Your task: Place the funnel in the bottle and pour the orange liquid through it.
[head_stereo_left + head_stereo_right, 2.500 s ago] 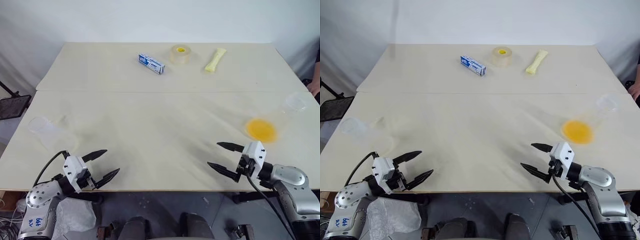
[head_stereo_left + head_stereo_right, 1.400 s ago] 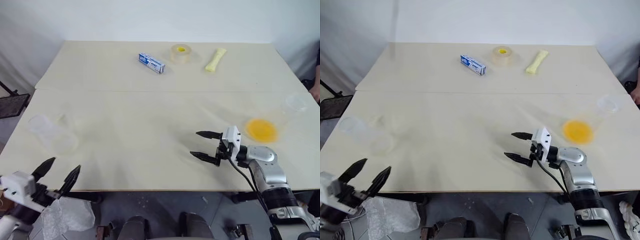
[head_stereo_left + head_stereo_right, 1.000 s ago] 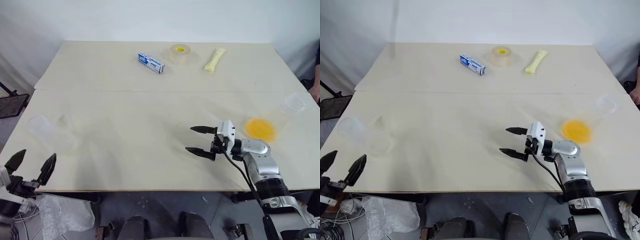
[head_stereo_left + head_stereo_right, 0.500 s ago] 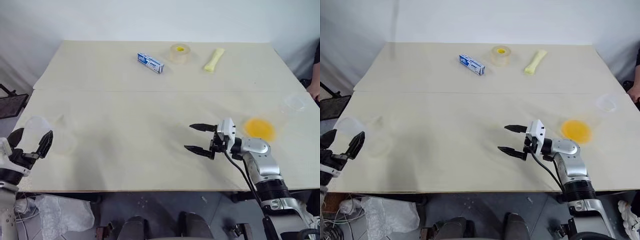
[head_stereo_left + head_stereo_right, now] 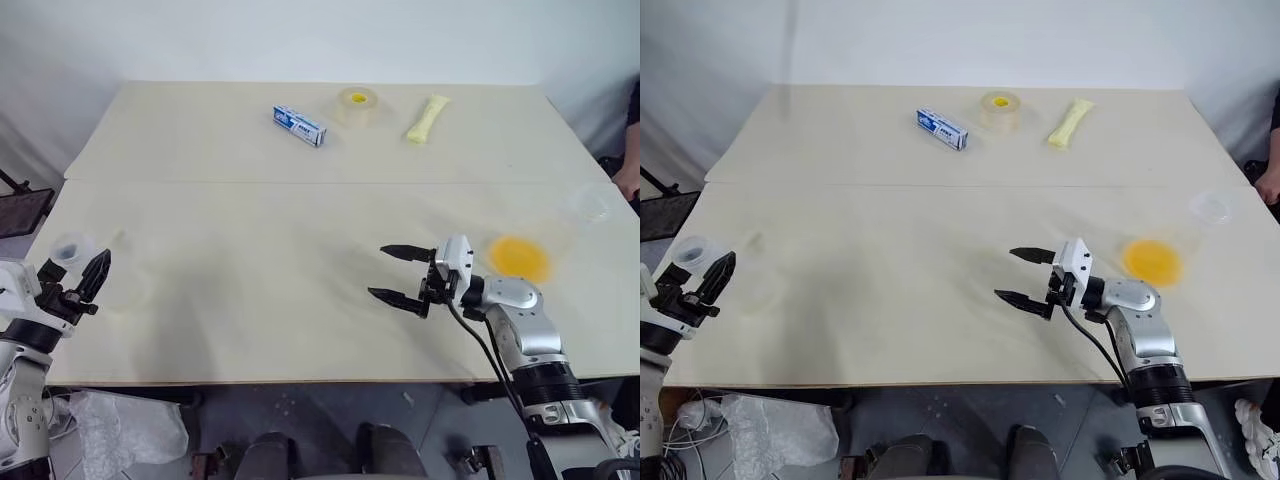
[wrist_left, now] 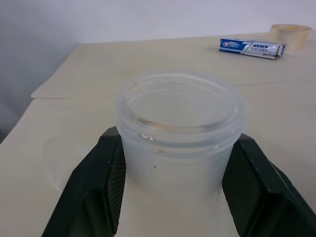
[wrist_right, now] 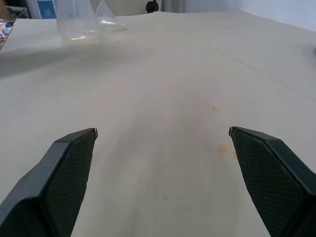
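My left gripper (image 5: pixel 72 268) is at the table's (image 5: pixel 300 210) left edge, both fingers pressed against the neck of the bottle (image 6: pixel 180 123), gripping it upright. The funnel (image 7: pixel 109 14) sits just beside the bottle. My right gripper (image 5: pixel 380 270) hovers over mid-table, jaws spread wide, holding nothing. The orange liquid (image 5: pixel 521 258) sits in a clear vessel near the right edge, just beyond that gripper.

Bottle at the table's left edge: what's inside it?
Nothing that shows: the bottle is clear at mouth and neck; the funnel sits beside it, the orange liquid far off. In the left wrist view its rim covers its bottom.
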You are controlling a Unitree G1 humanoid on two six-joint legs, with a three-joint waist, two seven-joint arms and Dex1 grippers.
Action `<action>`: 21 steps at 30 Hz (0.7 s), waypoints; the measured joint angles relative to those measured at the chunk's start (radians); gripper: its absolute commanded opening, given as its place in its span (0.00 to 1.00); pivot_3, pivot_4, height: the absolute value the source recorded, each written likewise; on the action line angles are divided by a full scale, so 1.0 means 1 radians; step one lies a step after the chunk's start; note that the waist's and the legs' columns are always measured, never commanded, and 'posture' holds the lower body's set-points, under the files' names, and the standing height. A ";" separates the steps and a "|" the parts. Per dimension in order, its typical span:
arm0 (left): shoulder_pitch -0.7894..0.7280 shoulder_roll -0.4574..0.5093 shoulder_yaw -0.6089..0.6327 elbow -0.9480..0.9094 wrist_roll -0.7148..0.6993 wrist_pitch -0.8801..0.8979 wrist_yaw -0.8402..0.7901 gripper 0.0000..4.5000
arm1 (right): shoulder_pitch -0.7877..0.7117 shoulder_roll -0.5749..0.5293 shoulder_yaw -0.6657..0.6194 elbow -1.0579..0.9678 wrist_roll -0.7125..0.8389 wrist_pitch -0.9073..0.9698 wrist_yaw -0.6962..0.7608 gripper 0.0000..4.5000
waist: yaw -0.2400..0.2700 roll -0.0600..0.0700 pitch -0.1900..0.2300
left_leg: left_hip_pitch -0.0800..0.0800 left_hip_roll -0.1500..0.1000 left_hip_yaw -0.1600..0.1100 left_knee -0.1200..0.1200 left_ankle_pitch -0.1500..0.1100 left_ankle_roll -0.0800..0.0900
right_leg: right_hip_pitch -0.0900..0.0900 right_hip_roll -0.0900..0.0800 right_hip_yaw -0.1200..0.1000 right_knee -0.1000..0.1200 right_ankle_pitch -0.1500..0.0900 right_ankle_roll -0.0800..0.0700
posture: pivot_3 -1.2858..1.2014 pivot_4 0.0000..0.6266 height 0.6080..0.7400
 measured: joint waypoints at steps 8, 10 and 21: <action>-0.371 0.046 -0.251 0.101 0.053 0.006 -0.128 0.52 | 0.030 -0.053 -0.058 -0.109 0.076 0.114 0.001 1.00 | 0.018 0.000 0.000 | -0.001 -0.002 -0.001 0.004 0.000 0.000 | 0.000 0.000 0.000 0.003 0.000 0.000 | 0.52 0.24 1.00; -0.463 0.001 -0.324 0.145 0.071 0.001 -0.151 0.52 | 0.057 -0.066 -0.077 -0.151 0.108 0.155 -0.001 1.00 | 0.020 0.000 0.000 | -0.002 -0.003 0.000 0.004 0.000 0.000 | 0.000 0.001 -0.001 0.004 0.000 0.000 | 0.52 0.24 1.00; -0.839 -0.378 -0.632 0.464 0.157 -0.061 -0.279 0.52 | 0.223 -0.094 -0.152 -0.354 0.153 0.232 -0.116 1.00 | 0.018 -0.003 0.002 | -0.004 -0.009 0.006 0.006 0.000 0.000 | -0.001 0.000 -0.003 0.003 0.001 0.002 | 0.52 0.24 1.00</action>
